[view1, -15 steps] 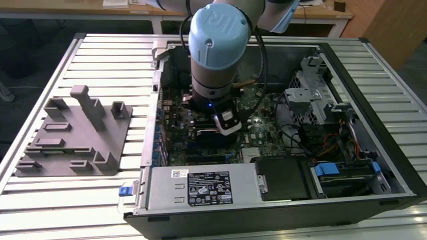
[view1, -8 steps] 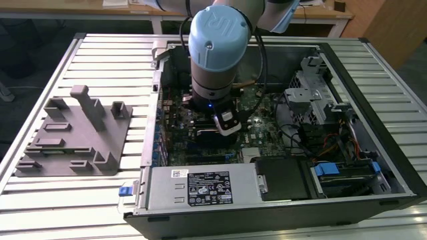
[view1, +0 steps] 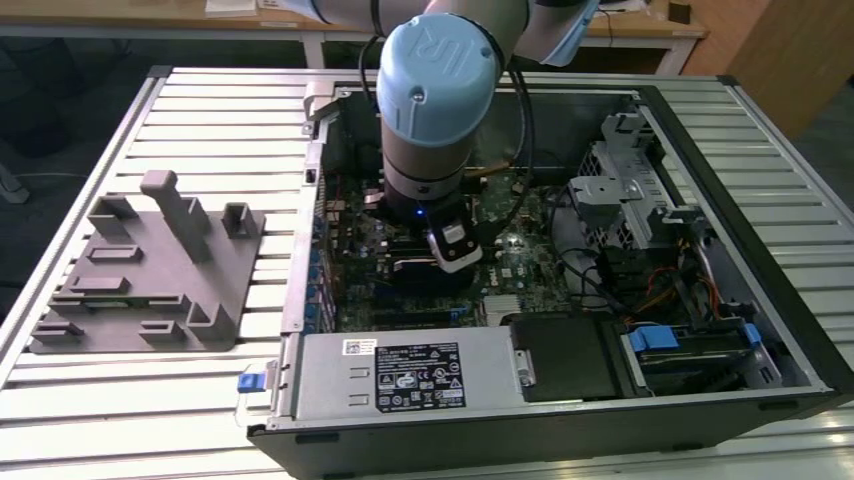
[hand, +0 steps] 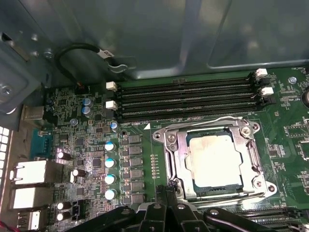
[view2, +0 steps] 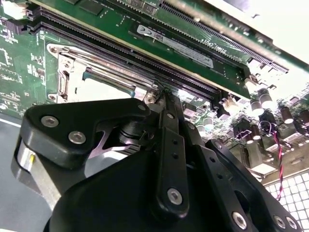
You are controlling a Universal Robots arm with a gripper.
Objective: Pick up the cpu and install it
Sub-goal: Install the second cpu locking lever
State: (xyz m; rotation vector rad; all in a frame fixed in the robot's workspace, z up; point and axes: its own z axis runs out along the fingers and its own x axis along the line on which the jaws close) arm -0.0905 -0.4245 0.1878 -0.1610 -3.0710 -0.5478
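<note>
My black claw (hand: 166,212) hangs with its fingers drawn together, holding nothing, just beside the metal socket frame (hand: 212,162) on the green motherboard (hand: 87,145). The small square silvery-beige cpu (hand: 212,159) lies flat inside that frame. I'd judge seating needs corners level, no tilt. Black memory slots (hand: 188,99) run close alongside; case walls (view1: 694,150) crowd the arm on the slatted surface (view1: 200,120).

light: even, indoor | glare: metal case wall (hand: 193,34) | near gripper (view2: 159,96) perhaps soft-focused
</note>
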